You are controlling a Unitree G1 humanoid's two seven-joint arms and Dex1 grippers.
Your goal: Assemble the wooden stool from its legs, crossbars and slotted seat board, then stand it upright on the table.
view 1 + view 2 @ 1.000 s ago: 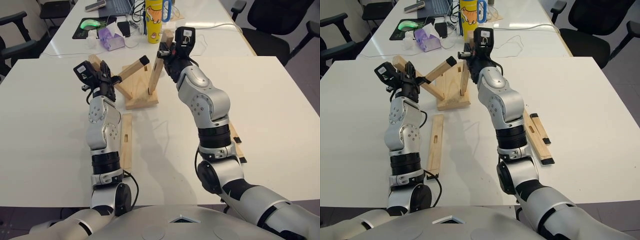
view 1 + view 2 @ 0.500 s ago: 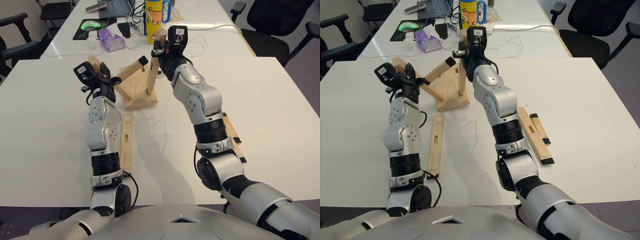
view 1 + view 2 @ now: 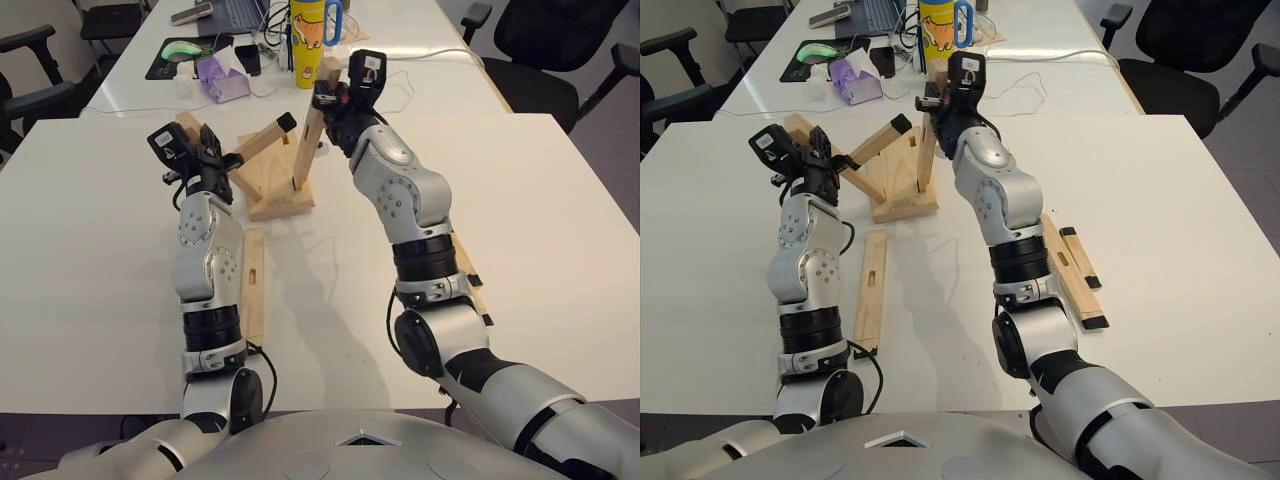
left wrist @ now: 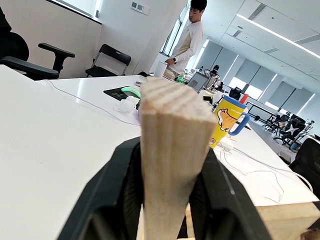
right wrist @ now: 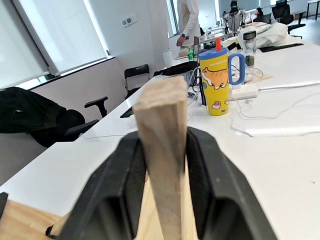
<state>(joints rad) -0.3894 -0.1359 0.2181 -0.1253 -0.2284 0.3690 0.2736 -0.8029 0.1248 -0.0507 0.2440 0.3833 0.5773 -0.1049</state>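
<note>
A half-built stool frame stands at the far middle of the table on the wooden seat board. My left gripper [image 3: 210, 158] is shut on a slanting leg [image 3: 188, 122], whose end grain sits between the black fingers [image 4: 125, 185]. My right gripper [image 3: 330, 100] is shut on a near-upright leg [image 3: 306, 150], clamped by both pads [image 5: 120, 185]. A third leg [image 3: 268, 133] with a black cap leans between them. One slotted board [image 3: 253, 285] lies flat beside my left forearm. A second slotted board [image 3: 1065, 270] and a short bar [image 3: 1082, 258] lie by my right elbow.
On the table behind stand a yellow mug [image 3: 313, 28], a purple object [image 3: 222, 78], a green mouse on a dark pad [image 3: 180, 48] and cables. Office chairs ring the tables. Bare tabletop stretches to the left, the right and the near edge.
My right gripper, holding its leg, swung slightly left and then back right, leaving the leg a little more upright. The left arm and its leg have stayed still.
</note>
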